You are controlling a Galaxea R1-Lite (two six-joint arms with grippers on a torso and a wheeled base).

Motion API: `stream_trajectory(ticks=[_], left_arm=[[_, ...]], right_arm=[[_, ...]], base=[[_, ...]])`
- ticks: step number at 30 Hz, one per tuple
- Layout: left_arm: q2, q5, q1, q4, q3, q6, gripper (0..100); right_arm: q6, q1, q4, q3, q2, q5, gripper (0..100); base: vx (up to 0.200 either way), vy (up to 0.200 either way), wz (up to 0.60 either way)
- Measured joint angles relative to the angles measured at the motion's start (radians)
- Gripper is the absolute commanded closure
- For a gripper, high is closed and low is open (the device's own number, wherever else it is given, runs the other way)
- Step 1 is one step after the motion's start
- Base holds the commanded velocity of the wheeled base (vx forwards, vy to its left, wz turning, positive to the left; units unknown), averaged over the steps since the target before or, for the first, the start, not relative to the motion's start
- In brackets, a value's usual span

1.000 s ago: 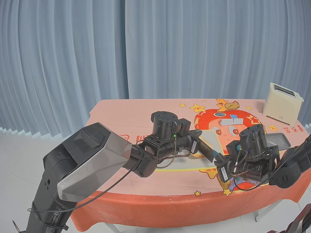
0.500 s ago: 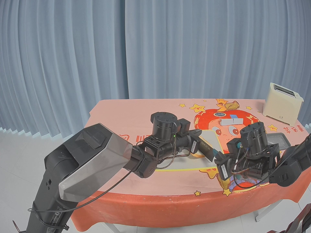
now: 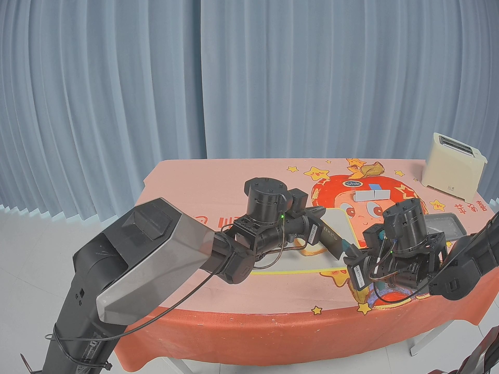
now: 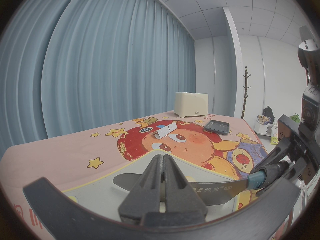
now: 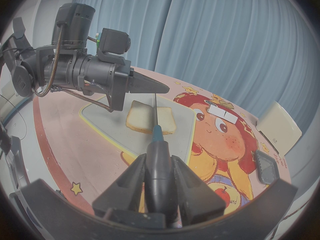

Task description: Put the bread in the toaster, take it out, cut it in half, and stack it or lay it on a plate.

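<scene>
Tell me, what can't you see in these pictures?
Whether the pale square bread slice is cut through: right wrist view, the long steel knife covers the cut.
The bread, left wrist view: the left gripper's shut black fingers hide most of it.
One end of the dark rectangular tray, head view: behind the right gripper's wrist.

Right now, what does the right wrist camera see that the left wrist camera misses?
Right wrist view adds the bread slice on the cutting board, the knife edge-on over it, and the left tool close by. Left wrist view adds the blade side-on, a coat stand and a bag by the wall. Shared: knife, board, toaster, dark tray.
</scene>
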Motion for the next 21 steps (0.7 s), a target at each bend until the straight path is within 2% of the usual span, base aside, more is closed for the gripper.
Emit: stream_trajectory(ticks=[21], left_arm=[[0.016,0.003,0.000,-0.008,0.008,-0.001,100]], right_arm=[[0.002,-0.001,-0.047,-0.005,0.004,0.001,100]], base=[[0.000,0.000,0.00]])
